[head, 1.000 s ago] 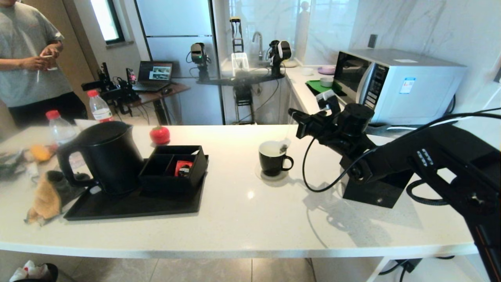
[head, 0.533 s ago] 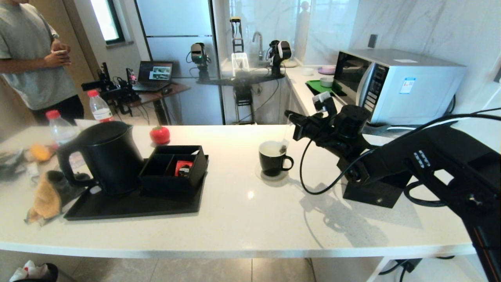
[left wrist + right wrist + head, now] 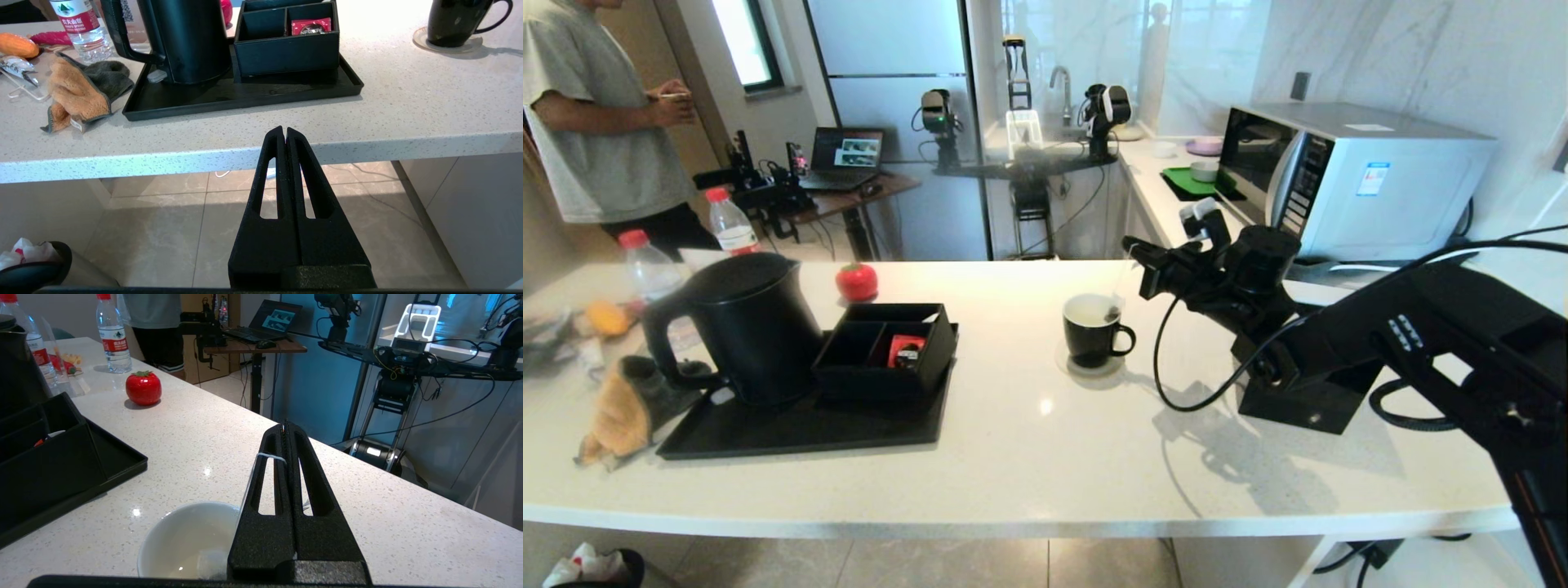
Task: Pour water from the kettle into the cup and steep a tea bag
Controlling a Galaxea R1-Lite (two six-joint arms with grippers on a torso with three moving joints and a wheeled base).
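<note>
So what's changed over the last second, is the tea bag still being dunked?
The right end effector sank slightly, still pinching the thin white string, lowering the greyish tea bag at the rim of the small black white-lined mug. The matte black kettle and parked left end effector stayed put.

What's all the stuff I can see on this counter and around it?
Matte black electric kettle: one, on black tray, left.
Black divided box: one, on tray, red packet inside.
Black mug with white interior: one, counter centre.
Greyish tea bag: one, in mug, hanging by its string.
Red-capped water bottles: two, far left.
Red tomato-shaped object: one, behind box.
Orange cloth: one, left of tray.
Silver microwave: one, right.
Right gripper: shut on string, above mug.
Left gripper: shut, below counter edge.
</note>
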